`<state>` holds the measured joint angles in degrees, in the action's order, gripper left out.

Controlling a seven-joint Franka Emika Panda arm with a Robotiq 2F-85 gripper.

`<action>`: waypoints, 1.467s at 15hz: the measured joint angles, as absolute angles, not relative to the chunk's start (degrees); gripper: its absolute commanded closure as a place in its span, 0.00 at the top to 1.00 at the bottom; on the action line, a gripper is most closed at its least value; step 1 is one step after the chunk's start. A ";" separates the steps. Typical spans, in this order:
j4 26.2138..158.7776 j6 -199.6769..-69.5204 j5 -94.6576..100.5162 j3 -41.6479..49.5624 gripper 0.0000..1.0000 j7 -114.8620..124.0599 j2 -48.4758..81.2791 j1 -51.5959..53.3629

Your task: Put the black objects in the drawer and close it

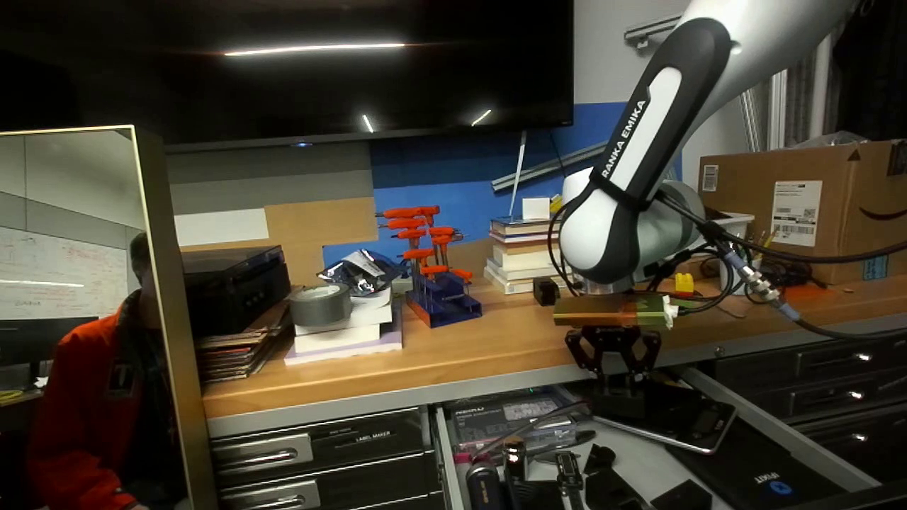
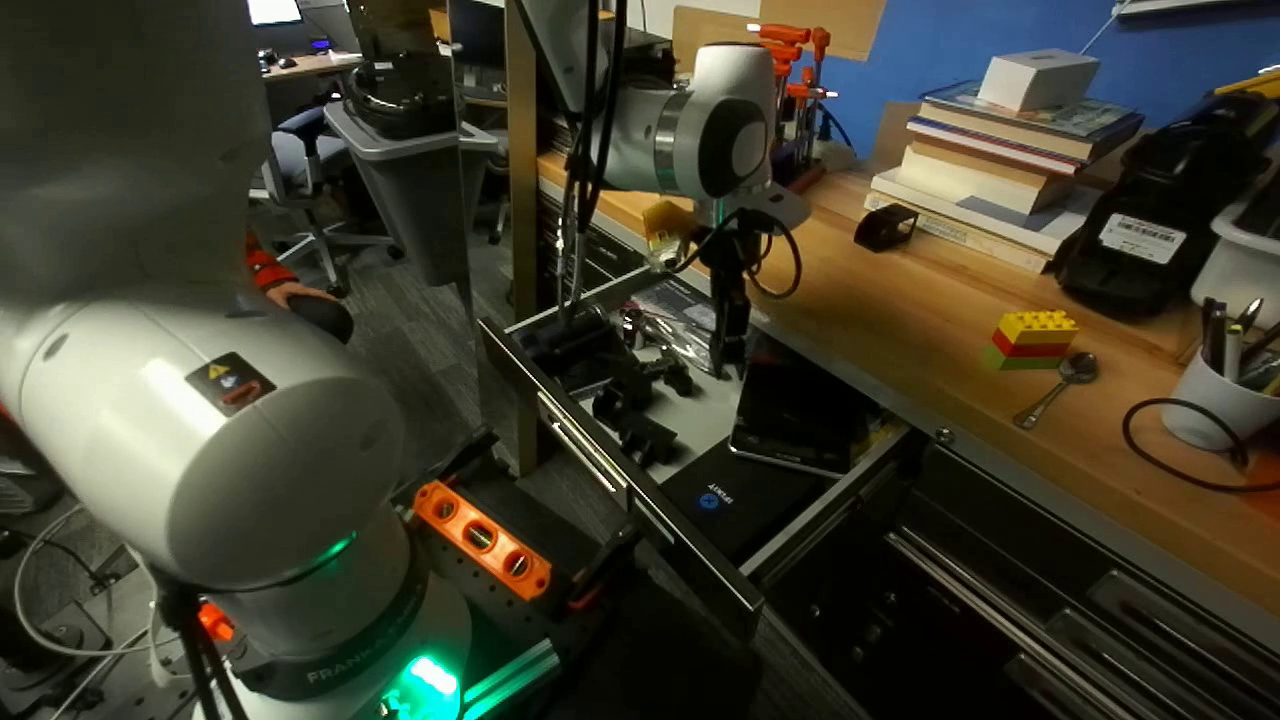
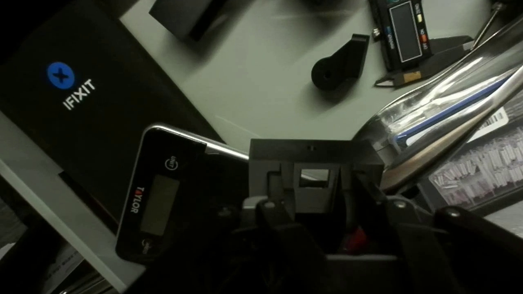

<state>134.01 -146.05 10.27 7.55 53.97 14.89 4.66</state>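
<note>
In an exterior view, your tool point(image 1: 618, 375) hangs over the open drawer point(image 1: 646, 453). In an exterior view, a small, hollow-looking black block point(image 2: 885, 228) rests on the bench point(image 2: 940, 312) near stacked books point(image 2: 985, 185). In the wrist view, your tool's part-closed jaws grip a matte, recessed black block point(image 3: 312, 159).

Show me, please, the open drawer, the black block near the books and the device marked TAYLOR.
Drawer point(image 2: 588, 454), in an exterior view: on its front.
Black block point(image 1: 544, 292), in an exterior view: on its side.
TAYLOR device point(image 3: 159, 205), in the wrist view: on its display.
</note>
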 measured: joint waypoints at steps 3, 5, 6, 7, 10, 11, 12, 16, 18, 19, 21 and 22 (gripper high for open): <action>134.00 -148.26 10.27 8.72 0.22 55.25 17.15 4.61; 133.98 -149.81 10.18 9.25 0.22 55.71 18.60 4.60; 133.96 -150.52 9.95 9.38 0.22 55.82 19.32 4.59; 133.91 -151.21 9.74 9.42 0.22 55.90 19.83 4.60; 133.80 -152.39 8.91 9.42 0.22 56.03 20.00 4.60; 133.80 -152.68 8.23 9.41 0.22 56.02 20.07 4.60; 133.80 -153.05 7.53 9.40 0.22 56.00 20.12 4.60; 133.81 -153.19 3.49 8.53 0.22 55.63 20.14 4.59; 134.05 -152.99 1.82 7.79 0.22 55.63 20.40 4.60; 134.14 -152.98 1.16 7.47 0.22 55.64 20.82 4.60; 134.18 -153.00 0.21 7.15 0.22 55.73 21.84 4.67; 134.18 -153.05 0.03 7.16 0.22 55.95 22.27 4.70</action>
